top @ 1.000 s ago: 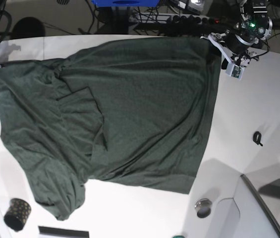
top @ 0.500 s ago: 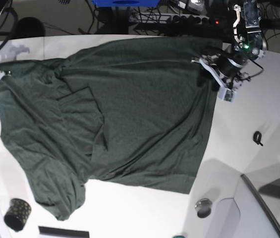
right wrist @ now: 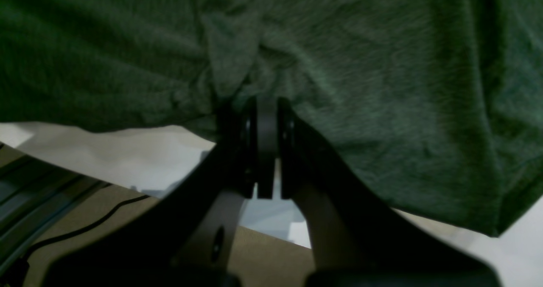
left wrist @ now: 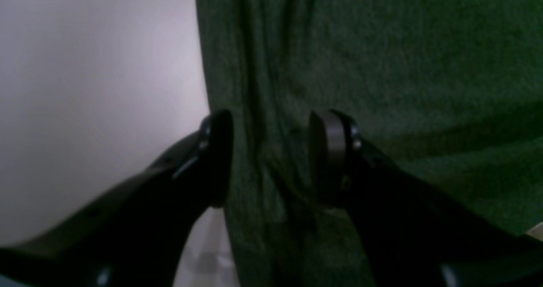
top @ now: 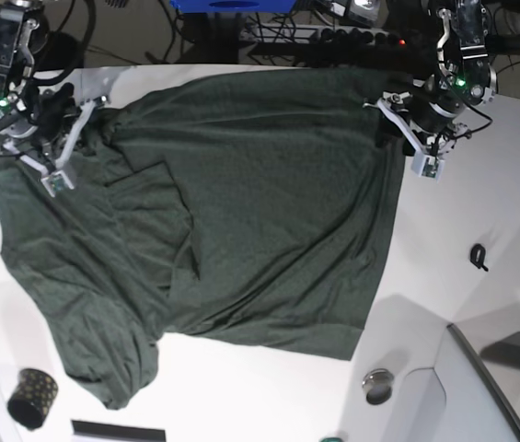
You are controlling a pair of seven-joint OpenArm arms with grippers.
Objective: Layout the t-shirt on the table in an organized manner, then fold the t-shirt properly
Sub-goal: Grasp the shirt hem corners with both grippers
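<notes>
Since a second ago, the right gripper (right wrist: 266,108) has come in over the t-shirt (top: 241,212), jaws closed and empty. Left gripper (left wrist: 271,155) straddles the hem, jaws half-open. Black cup (top: 31,398) stands clear on the table (top: 480,203).

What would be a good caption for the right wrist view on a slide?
Right gripper shut and empty over the green t-shirt near the edge of the white table.
</notes>
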